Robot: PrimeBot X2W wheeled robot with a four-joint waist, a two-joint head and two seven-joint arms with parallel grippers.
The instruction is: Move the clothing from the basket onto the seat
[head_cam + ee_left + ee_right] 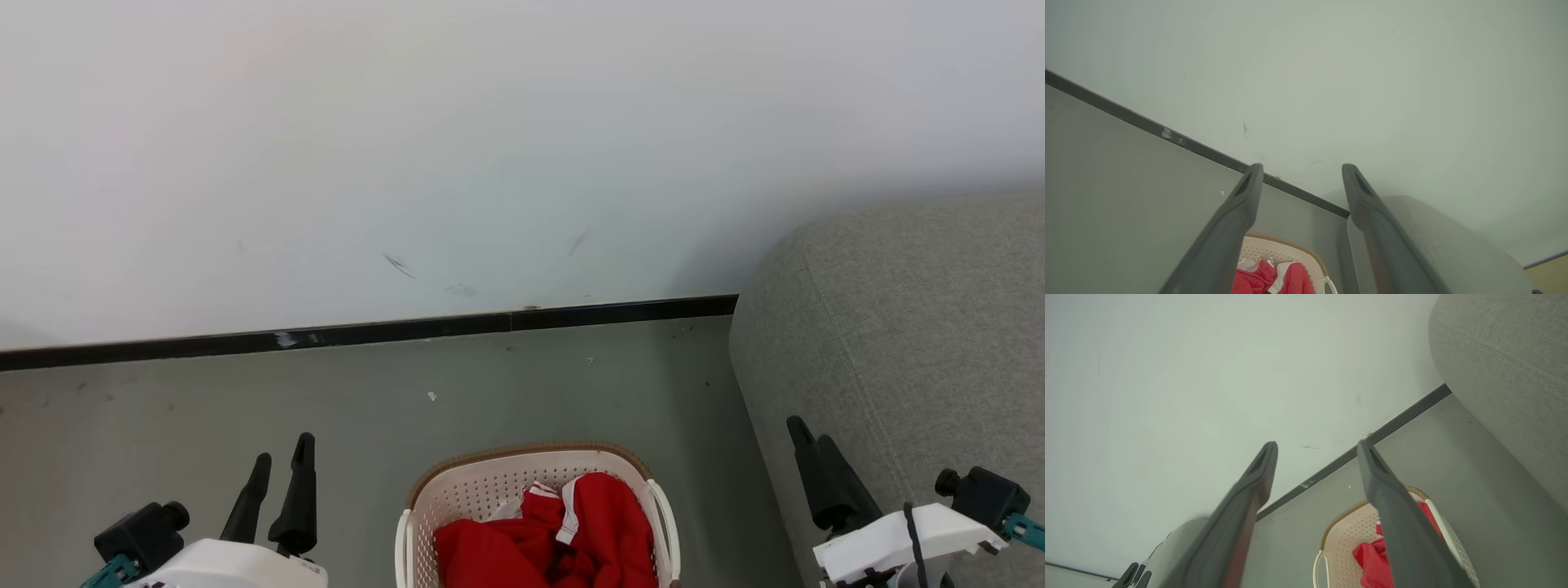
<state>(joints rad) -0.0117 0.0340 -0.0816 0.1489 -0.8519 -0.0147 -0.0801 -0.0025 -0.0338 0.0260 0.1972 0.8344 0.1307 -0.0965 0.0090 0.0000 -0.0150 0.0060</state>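
**Both grippers spread and empty; red clothing lies in the basket**

In the head view the basket (522, 452) sits at the bottom centre of the frame on the grey floor (326, 408), its brown rim towards the wall (490, 122). The clothing (563, 539) lies bunched inside it, bright red with a white stripe trim and a little white panel showing at the top of the heap. The perforated wall on the basket's left side is bare. The seat (914, 327) takes up the right side of the frame, its rounded grey corner just beside the basket's right handle, with a narrow strip of floor between them.

The left gripper (283, 451) is at the lower left of the frame, left of the basket. In its wrist view its fingers stand wide apart with nothing between them. The right gripper (810, 433) is at the lower right, in front of the seat's side. In its wrist view its fingers are likewise spread and hold nothing. Neither gripper touches the clothing or the basket.

A dark skirting strip (367, 331) runs across the middle of the frame where wall meets floor.
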